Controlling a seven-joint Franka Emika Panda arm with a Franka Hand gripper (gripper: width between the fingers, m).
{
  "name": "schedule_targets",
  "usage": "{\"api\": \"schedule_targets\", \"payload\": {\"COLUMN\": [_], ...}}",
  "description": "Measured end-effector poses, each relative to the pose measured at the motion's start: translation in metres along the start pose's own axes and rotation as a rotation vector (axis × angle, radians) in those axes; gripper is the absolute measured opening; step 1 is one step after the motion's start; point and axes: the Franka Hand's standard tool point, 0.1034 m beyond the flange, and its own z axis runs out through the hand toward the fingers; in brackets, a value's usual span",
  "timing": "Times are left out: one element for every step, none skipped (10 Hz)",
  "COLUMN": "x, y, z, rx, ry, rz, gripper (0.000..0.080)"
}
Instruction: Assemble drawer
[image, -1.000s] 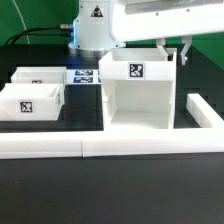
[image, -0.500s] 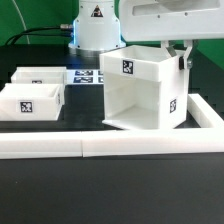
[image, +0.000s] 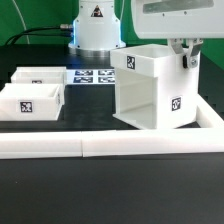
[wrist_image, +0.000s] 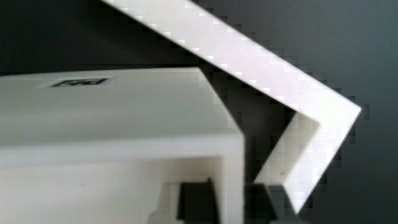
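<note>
The tall white drawer shell (image: 152, 92) stands on the black table at the exterior view's right, turned at an angle, with tags on its top and side. My gripper (image: 187, 55) is shut on the top edge of its right wall. In the wrist view the shell's top (wrist_image: 107, 120) fills the lower left, and the dark fingers (wrist_image: 192, 202) clamp the thin wall; the gripper (wrist_image: 228, 205) straddles it. Two small open-top trays lie at the left, one in front (image: 30, 101) and one behind (image: 38, 75).
A long low white border wall (image: 90, 147) runs along the front and turns back at the right (image: 214, 122), close to the shell; its corner shows in the wrist view (wrist_image: 294, 110). The marker board (image: 95, 76) lies by the robot base.
The shell, held by the gripper, has turned and slid toward the exterior view's right, nearer the border wall's corner. The trays have not moved.
</note>
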Motion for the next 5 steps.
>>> {"api": "schedule_targets", "payload": {"x": [-0.0013, -0.0015, -0.0019, -0.0039, -0.0053], "y": [-0.0004, 0.0005, 0.0004, -0.0007, -0.0009], "z": [0.0002, 0.0016, 0.0027, 0.0022, 0.0025], "rx": [0.003, 0.006, 0.011, 0.012, 0.013], "ry": [-0.006, -0.018, -0.026, -0.027, -0.034], "rz": [0.05, 0.176, 0.278, 0.29, 0.35], "gripper": [0.0041, 0.0041, 0.0041, 0.0041, 0.0041]}}
